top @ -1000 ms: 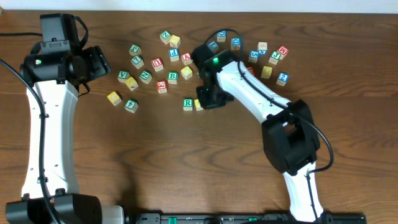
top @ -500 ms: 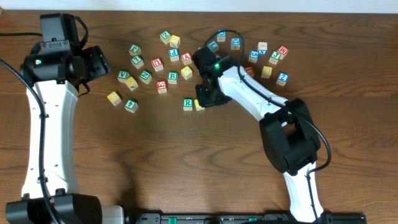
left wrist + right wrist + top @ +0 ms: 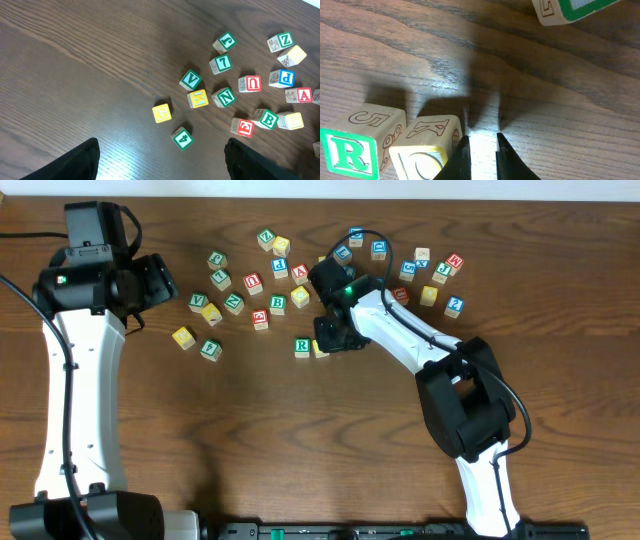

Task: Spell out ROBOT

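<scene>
The green R cube [image 3: 302, 346] stands in the middle of the table with a yellow-faced cube [image 3: 319, 349] touching its right side. In the right wrist view the R cube [image 3: 350, 150] and the yellow-faced cube [image 3: 427, 150] sit side by side. My right gripper [image 3: 482, 139] is just right of the yellow-faced cube, shut, with only a sliver of bare table between its fingers. The green B cube [image 3: 278, 304] lies farther back, beside another yellow-faced cube [image 3: 300, 297]. My left gripper [image 3: 161, 150] hangs open over bare wood, holding nothing. I cannot read a blue T.
Loose cubes lie scattered across the back of the table [image 3: 320, 440], from a yellow G [image 3: 161, 113] and green 4 [image 3: 182, 138] on the left to blue and red ones at the back right [image 3: 455, 306]. The right arm [image 3: 420, 345] reaches diagonally over the middle.
The right arm's wrist has shifted slightly toward the front edge. The R and yellow-faced cubes stay together. The left arm has not moved.
</scene>
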`<state>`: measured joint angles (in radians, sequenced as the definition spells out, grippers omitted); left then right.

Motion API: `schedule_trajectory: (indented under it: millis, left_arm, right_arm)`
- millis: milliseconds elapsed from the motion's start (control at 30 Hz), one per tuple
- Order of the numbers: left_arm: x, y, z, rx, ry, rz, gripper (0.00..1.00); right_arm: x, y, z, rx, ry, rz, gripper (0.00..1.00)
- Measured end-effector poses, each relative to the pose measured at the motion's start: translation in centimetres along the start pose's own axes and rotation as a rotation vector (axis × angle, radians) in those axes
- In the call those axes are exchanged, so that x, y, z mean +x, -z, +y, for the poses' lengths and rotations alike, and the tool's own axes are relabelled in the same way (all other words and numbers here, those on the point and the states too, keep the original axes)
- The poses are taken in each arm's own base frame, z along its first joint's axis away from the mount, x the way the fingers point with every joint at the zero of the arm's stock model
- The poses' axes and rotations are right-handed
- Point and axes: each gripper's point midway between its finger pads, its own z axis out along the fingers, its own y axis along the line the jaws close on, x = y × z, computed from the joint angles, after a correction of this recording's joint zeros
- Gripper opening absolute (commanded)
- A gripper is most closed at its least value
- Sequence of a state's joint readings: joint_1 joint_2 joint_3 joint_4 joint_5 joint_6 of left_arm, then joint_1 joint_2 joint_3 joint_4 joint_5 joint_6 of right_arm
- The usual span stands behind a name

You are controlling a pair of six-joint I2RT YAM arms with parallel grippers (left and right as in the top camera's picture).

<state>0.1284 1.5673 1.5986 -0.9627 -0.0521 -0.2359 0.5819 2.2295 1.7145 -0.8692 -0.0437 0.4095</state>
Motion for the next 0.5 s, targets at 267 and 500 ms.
schedule_trajectory:
  millis: [267, 500]
  left_arm:
    - [0.00, 0.00, 0.00, 0.000, 0.000, 0.000, 0.79]
    - [0.00, 0.00, 0.00, 0.000, 0.000, 0.000, 0.79]
  right_arm:
    - [0.22, 0.00, 0.03, 0.003, 0.002, 0.007, 0.13]
    - [0.89, -0.01, 0.30, 0.009, 0.001, 0.027, 0.13]
